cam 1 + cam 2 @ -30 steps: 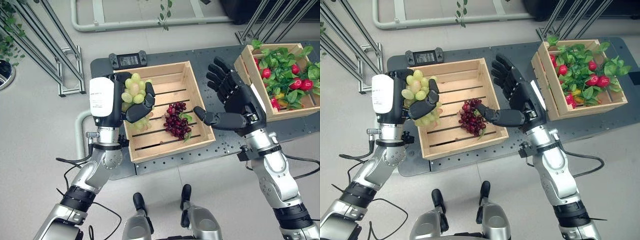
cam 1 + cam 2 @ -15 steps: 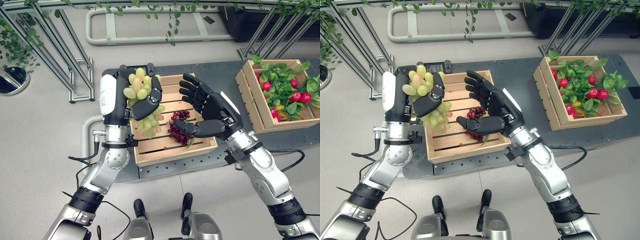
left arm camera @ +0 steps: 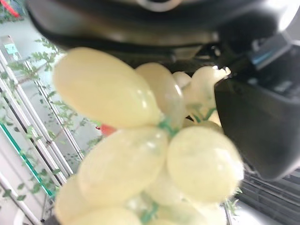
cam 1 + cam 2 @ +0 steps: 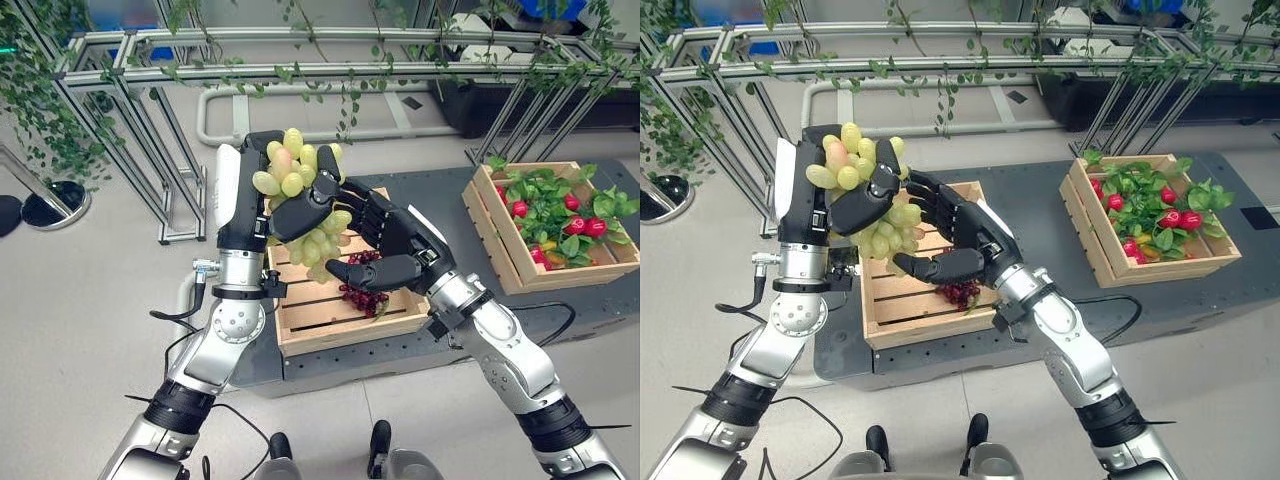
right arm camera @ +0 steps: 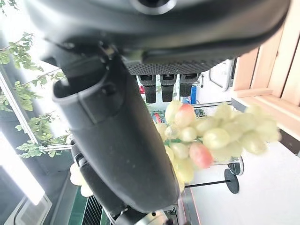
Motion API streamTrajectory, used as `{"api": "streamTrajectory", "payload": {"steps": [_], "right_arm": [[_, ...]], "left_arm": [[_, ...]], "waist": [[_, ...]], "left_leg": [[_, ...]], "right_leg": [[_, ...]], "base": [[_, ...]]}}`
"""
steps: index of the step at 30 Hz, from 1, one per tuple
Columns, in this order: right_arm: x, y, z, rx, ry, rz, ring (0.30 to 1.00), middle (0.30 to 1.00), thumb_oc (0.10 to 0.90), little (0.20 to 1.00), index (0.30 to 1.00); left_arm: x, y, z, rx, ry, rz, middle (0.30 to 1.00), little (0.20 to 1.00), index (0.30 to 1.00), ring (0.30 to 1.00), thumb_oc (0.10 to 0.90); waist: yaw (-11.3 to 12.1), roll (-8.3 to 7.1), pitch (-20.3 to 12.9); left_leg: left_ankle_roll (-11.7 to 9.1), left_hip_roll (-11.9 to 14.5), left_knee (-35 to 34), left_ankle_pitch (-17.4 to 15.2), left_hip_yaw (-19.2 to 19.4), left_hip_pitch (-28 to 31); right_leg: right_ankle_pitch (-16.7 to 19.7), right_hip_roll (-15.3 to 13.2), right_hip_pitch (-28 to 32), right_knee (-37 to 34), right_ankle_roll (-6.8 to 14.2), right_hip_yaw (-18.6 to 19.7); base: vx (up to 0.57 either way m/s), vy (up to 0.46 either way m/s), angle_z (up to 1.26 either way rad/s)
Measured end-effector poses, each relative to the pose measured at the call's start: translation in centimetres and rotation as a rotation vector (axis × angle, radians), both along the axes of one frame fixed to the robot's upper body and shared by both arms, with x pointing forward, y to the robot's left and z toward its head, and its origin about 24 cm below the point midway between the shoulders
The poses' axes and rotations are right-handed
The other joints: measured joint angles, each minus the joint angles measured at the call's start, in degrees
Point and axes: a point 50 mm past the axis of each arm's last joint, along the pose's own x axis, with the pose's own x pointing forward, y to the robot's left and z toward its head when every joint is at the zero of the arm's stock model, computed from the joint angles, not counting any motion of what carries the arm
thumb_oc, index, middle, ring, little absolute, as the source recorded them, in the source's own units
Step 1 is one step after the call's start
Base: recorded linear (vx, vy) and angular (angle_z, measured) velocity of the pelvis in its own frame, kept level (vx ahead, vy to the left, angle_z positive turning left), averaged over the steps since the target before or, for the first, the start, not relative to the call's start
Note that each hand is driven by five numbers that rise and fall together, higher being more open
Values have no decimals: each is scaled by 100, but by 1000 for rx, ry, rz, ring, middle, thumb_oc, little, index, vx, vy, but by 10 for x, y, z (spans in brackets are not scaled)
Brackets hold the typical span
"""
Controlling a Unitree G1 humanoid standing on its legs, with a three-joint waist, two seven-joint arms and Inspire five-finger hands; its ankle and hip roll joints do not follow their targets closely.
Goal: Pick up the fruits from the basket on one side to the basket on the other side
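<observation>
Risen since the earlier frame: left hand (image 4: 262,192), fingers curled round smooth oval green grapes (image 4: 300,178) at frame centre. Alongside, right hand (image 4: 392,243), fingers spread open, over slatted wooden crate (image 4: 335,316).

Red grapes (image 4: 366,296) — half hidden behind right hand (image 4: 392,247).

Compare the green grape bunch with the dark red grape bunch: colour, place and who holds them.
The green grape bunch is pale yellow-green; the dark red grape bunch is deep red. The green one is lifted above the near wooden crate, clasped in the left hand; the red one lies on the crate's slats, held by no hand. The open right hand reaches toward the green bunch, above the red one. Both are grape clusters.
</observation>
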Motion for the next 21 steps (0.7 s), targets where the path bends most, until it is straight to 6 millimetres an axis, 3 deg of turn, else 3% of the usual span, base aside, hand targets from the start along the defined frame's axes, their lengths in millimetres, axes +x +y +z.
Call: {"api": "streamTrajectory", "payload": {"steps": [9, 21], "right_arm": [[-5, 16, -7, 119, 99, 96, 900, 900, 800, 900, 900], [-6, 17, -19, 145, 207, 132, 900, 900, 800, 900, 900]], "left_arm": [[-1, -3, -9, 11, 64, -50, 300, 300, 300, 300, 400], [-8, -11, -14, 48, 75, -156, 300, 300, 300, 300, 400]], "waist": [[4, 23, -136], [-4, 17, -180]], "left_leg": [[-1, 3, 0, 2, 0, 0], [-1, 5, 0, 1, 22, -18]], "right_leg": [[0, 2, -2, -1, 1, 0], [0, 4, -36, 0, 2, 20]], "base": [[-7, -2, 0], [0, 0, 0]]}}
